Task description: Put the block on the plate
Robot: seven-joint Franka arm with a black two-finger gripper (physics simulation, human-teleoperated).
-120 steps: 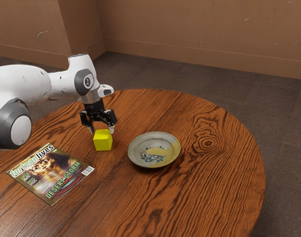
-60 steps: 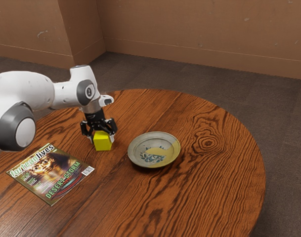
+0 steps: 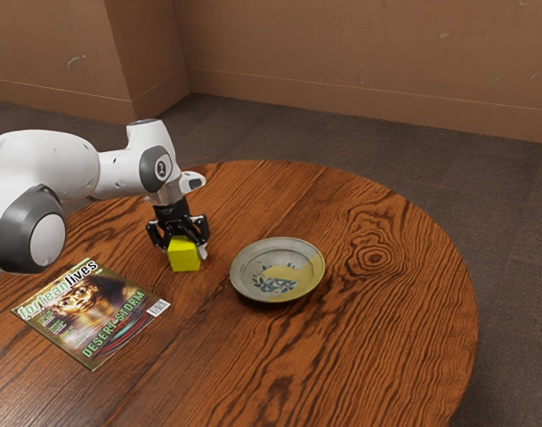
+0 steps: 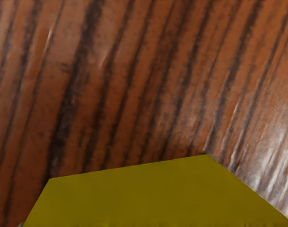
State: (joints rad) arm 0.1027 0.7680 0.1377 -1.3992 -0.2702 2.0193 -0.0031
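From where I stand, the yellow block [image 3: 184,256] sits on the table [image 3: 377,356], at the exterior view's nine o'clock from the plate [image 3: 276,271], apart from it. The end effector [image 3: 186,248] is down at the block (how wide open, or whether gripping, I can't tell).

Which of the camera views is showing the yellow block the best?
The exterior view: it shows the block on the table, with the gripper at it and the plate nearby. The wrist view shows part of the block close up, cut off by the lower edge.
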